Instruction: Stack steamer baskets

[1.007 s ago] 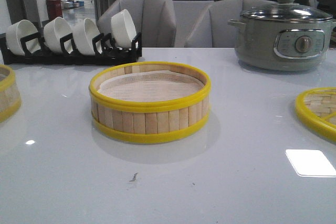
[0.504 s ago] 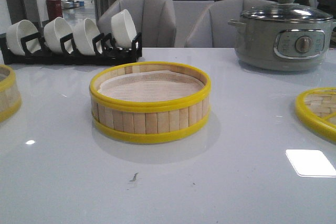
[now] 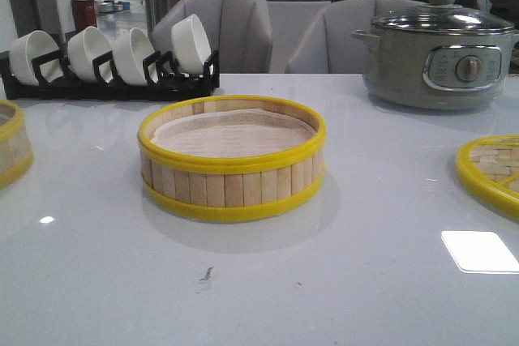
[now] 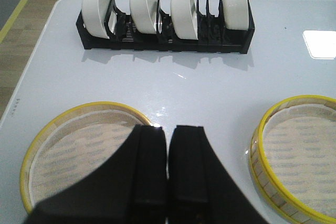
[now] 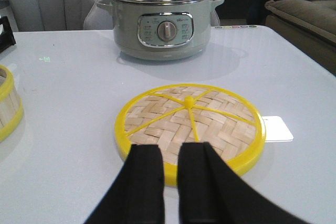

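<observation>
Task status: not started, judging by the layout. No steamer basket rests on another, and the lid is not on any basket. Two baskets must be stacked and, presumably, the lid placed on top.

Centre basket (image 3: pixel 232 158): stands upright at the middle of the tabletop (image 3: pixel 340 281) in the front view. Contents: a pale liner (image 3: pixel 231 133) lying flat inside; nothing else is visible in it. The same basket appears at the edge of the left wrist view (image 4: pixel 296 156), again holding only its liner.

Left basket (image 3: pixel 11 150): at 9 o'clock from the centre basket, well apart from it, cut off by the frame edge in the front view. The left wrist view shows it (image 4: pixel 84 153) from above, lined and otherwise empty.

Lid (image 3: pixel 491 172): at 3 o'clock from the centre basket, well apart, lying flat on the tabletop. The right wrist view shows its woven face and small yellow centre knob (image 5: pixel 188 124).

Left hand (image 4: pixel 168 177): positioned above the near rim of the left basket, fingers almost together with only a thin slit between them, holding nothing.

Right hand (image 5: pixel 170 179): positioned above the near edge of the lid, fingers a narrow gap apart, holding nothing. Neither hand appears in the front view.

Other containers: four white bowls (image 3: pixel 190 42) stand tilted on edge in a black rack (image 3: pixel 113 83) at 11 o'clock; the visible bowls appear empty. A grey electric pot (image 3: pixel 442 58) with its glass lid (image 3: pixel 442 18) in place stands at 1 o'clock; its contents cannot be determined.
</observation>
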{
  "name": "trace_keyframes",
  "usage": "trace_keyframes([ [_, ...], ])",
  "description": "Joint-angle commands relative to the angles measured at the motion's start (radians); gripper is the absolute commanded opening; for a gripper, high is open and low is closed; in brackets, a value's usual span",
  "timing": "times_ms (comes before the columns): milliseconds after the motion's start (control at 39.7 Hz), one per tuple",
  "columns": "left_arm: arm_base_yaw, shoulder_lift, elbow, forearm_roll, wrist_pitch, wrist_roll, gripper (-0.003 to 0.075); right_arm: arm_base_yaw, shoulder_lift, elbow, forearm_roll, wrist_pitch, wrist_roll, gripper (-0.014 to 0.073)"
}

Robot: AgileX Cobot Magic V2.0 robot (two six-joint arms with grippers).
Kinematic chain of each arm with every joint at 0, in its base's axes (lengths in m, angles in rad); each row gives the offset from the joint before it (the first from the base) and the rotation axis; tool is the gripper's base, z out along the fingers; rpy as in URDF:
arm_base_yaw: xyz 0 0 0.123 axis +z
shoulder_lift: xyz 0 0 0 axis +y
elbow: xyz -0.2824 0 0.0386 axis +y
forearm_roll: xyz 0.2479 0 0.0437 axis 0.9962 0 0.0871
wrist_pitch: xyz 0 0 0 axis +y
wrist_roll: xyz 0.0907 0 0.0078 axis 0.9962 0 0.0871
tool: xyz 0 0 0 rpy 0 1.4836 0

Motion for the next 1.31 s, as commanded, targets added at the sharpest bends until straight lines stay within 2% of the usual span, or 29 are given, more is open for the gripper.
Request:
trace_keyframes([
  [0,-0.007,-0.017,-0.037,0.001,-0.081,0.002,0.0085,0.001,-0.02,-0.015,0.005,-0.083,-0.005,0.0225],
  [403,-0.007,-0.017,-0.037,0.004,-0.059,0.002,0.0085,0.0,-0.02,-0.015,0.003,-0.113,-0.005,0.0225],
  [680,-0.007,-0.017,-0.037,0.013,-0.027,0.002,0.0085,0.0,-0.02,-0.016,-0.011,-0.345,0.001,0.0225],
  [730,-0.007,-0.017,-0.037,0.013,-0.014,0.002,0.0085,0.001,-0.02,-0.028,-0.011,-0.352,0.022,0.0225],
  [806,-0.007,-0.017,-0.037,0.023,0.006,0.002,0.0085,0.001,-0.02,-0.092,-0.011,-0.29,0.077,0.0225],
  [906,-0.007,-0.017,-0.037,0.05,0.015,0.002,0.0085,0.001,0.004,-0.268,-0.052,-0.089,0.063,0.0225],
  [1057,-0.007,-0.017,-0.037,0.047,0.014,0.002,0.0085,0.001,0.213,-0.578,-0.111,0.182,0.043,0.0225],
  [1158,-0.007,-0.017,-0.037,0.035,0.015,0.002,0.0085,0.033,0.375,-0.697,-0.112,0.242,0.043,0.0225],
  [1284,-0.007,-0.017,-0.037,0.035,0.015,0.002,0.0085,0.058,0.552,-0.754,-0.112,0.282,0.044,0.0225],
])
